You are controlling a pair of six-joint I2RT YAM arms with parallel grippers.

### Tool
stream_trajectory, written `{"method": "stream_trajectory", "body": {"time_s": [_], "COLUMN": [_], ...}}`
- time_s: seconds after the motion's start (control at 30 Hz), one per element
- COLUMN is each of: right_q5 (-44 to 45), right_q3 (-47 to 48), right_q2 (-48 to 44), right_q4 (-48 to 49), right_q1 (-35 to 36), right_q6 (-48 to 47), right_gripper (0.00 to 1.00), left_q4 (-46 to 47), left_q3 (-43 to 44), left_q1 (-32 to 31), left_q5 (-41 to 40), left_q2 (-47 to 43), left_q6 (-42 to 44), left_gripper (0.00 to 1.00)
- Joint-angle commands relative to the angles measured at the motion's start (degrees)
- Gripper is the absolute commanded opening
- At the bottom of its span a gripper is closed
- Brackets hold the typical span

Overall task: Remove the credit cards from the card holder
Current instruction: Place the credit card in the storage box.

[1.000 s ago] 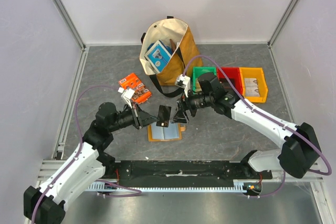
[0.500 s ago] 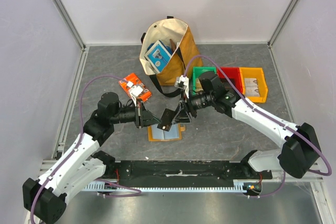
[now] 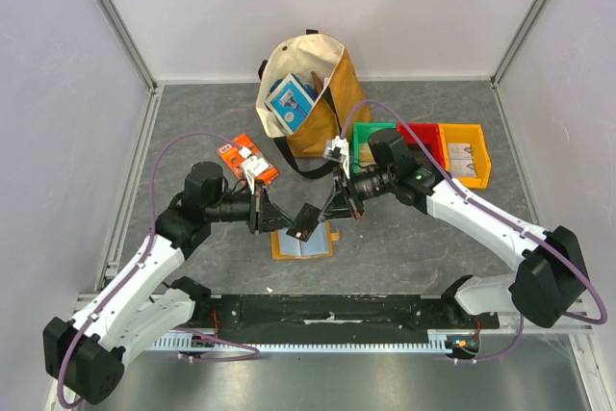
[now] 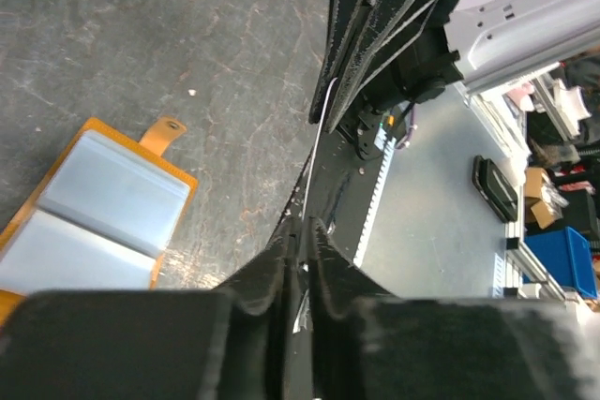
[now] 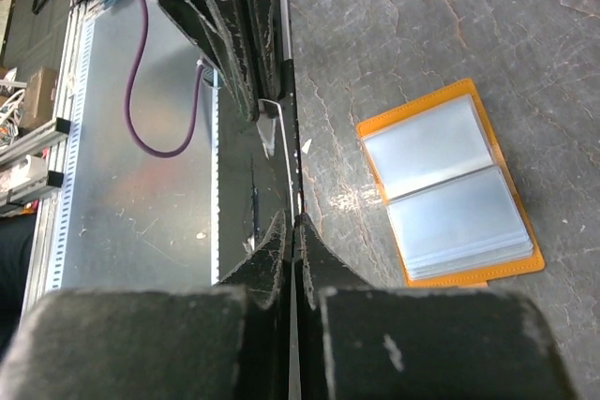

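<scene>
A black credit card (image 3: 304, 221) hangs well above the table, pinched from both sides. My left gripper (image 3: 287, 222) is shut on its left edge and my right gripper (image 3: 325, 213) on its right edge. In the left wrist view the card (image 4: 317, 147) runs edge-on from my left gripper (image 4: 303, 229) up to the right gripper's fingers (image 4: 375, 35). In the right wrist view it (image 5: 289, 161) runs the same way, from my right gripper (image 5: 292, 222). The orange-tan card holder (image 3: 302, 243) lies open below, showing its pale blue-grey pockets (image 4: 94, 203) (image 5: 450, 194).
A canvas tote bag (image 3: 332, 108) stands behind, with a blue-and-white box (image 3: 291, 103) in it. An orange printed packet (image 3: 247, 161) lies at the left. Green (image 3: 371, 134), red (image 3: 421, 134) and yellow (image 3: 465, 153) bins stand at the right.
My right gripper has closed on the card that the left one was holding. The card has tilted and moved slightly towards the front.
</scene>
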Motion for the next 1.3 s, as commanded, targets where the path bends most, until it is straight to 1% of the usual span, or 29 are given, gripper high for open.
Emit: {"method": "stream_trajectory", "body": {"time_s": [0.0, 0.07, 0.13, 0.17, 0.23, 0.33, 0.43, 0.5, 0.6, 0.73, 0.8, 0.97, 1.17, 1.27], "right_q5": [2.9, 6.3, 10.4, 11.9, 15.4, 21.3, 30.3, 35.5, 41.0, 51.2, 54.2, 54.5, 45.0, 42.6], "right_q3": [0.5, -0.2, -0.9, -1.3, -1.7, -1.2, 0.7, 1.7, 3.2, 4.7, 5.6, 7.4, 6.7, 5.8], "right_q2": [-2.8, -3.9, -5.0, -5.8, -7.5, -9.0, -8.4, -7.9, -6.9, -4.8, -2.4, 4.6, 10.5, 12.0], "right_q4": [1.0, 1.0, 0.8, 0.5, -0.1, -2.9, -5.8, -6.3, -6.2, -6.1, -6.3, -6.2, -3.6, -3.6], "right_q1": [-2.4, -4.2, -6.7, -8.7, -12.9, -20.7, -26.0, -28.8, -32.2, -34.8, -35.8, -37.1, -37.0, -37.1], "right_q6": [1.7, 3.7, 6.2, 7.5, 10.0, 12.1, 13.5, 14.4, 16.3, 17.5, 16.7, 15.3, 14.4, 14.2], "right_gripper": [0.0, 0.0, 0.0, 0.0, 0.0, 0.0, 0.0, 0.0, 0.0, 0.0, 0.0, 0.0, 0.0, 0.0], "left_q4": [-2.0, -1.9, -1.8, -2.4, -2.9, -2.2, 0.6, 2.1, 1.5, 0.8, 1.6, 4.3, 5.5, 5.5], "left_q3": [4.2, 4.4, 3.8, 3.9, 3.1, 1.4, -1.0, -2.4, -3.4, -5.2, -6.7, -9.0, -9.1, -9.3], "left_q1": [-0.1, 0.0, 0.0, 0.0, 0.0, 0.0, -0.2, -0.2, -0.2, -0.2, -0.2, -0.3, -0.5, -0.5], "left_q5": [-4.1, -9.1, -15.0, -17.6, -21.4, -22.4, -20.7, -21.2, -24.1, -28.0, -28.8, -29.8, -29.1, -29.0], "left_q2": [-0.2, -0.7, -1.1, -1.1, -1.2, -0.9, 0.5, 0.9, 1.5, 2.0, 2.4, 4.6, 7.4, 7.7], "left_q6": [3.5, 2.6, 0.9, 0.1, -2.6, -8.3, -12.7, -14.5, -14.7, -15.3, -16.0, -17.4, -17.9, -17.9], "left_gripper": [0.23, 0.47, 0.64, 0.68, 0.72, 0.72, 0.72, 0.71, 0.69, 0.63, 0.6, 0.57, 0.54, 0.52]}}
